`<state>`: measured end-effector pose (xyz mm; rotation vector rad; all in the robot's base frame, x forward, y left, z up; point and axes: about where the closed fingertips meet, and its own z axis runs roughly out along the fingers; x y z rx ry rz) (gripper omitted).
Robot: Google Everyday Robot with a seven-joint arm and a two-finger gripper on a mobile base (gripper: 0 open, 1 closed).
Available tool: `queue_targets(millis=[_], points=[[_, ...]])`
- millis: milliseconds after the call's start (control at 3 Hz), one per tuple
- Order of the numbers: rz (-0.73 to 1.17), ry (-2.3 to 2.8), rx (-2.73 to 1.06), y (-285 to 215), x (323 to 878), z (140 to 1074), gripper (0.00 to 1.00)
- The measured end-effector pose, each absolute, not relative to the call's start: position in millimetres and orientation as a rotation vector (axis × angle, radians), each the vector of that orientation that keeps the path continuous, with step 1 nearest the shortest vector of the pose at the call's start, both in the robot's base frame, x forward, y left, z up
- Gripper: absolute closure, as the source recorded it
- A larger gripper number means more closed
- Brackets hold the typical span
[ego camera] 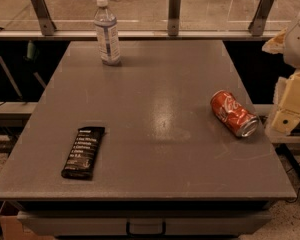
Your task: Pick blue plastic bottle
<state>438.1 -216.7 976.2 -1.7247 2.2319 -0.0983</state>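
Observation:
The blue plastic bottle [106, 31] stands upright at the far left of the grey table [155, 134]. It is clear, with a white cap and a pale label. My gripper [290, 109] shows as pale cream parts at the right edge of the view. It is beyond the table's right side, far from the bottle and level with the can. It holds nothing that I can see.
A red soda can [234, 113] lies on its side near the table's right edge, close to the gripper. A black snack bar [83, 152] lies flat at the front left. A glass barrier with metal posts [174, 11] runs behind the table.

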Motion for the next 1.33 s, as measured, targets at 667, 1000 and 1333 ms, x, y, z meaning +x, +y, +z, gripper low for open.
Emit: queue_targets(millis=[667,1000,1333], points=[[-0.051,2.161,-1.729,-198.0,461.0,974.9,0.0],[0.003,2.033,-1.717,-155.8,513.8,978.6,0.0],[0.046,1.839,-1.676,-90.7,571.6,1007.6,0.0]])
